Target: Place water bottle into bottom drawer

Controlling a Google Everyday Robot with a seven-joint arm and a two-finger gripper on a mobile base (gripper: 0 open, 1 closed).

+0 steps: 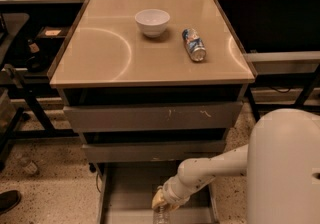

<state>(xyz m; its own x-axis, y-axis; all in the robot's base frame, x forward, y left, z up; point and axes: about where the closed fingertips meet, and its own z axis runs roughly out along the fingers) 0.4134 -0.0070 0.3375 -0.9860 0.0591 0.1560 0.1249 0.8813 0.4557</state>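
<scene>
The bottom drawer point(127, 195) is pulled out under the cabinet, a shallow grey tray with a flat floor. My white arm reaches down into it from the right. My gripper point(161, 203) hangs over the drawer's front middle, shut on the water bottle point(160, 216). The clear bottle points downward below the gripper, and the picture's lower edge cuts most of it off. Whether it touches the drawer floor cannot be told.
Two upper drawers point(150, 116) with scuffed grey fronts are pushed in. On the tan cabinet top point(100, 53) stand a white bowl point(152, 21) and a lying blue-and-white can point(194, 44). My white body point(285, 168) fills the lower right. Dark shelving flanks both sides.
</scene>
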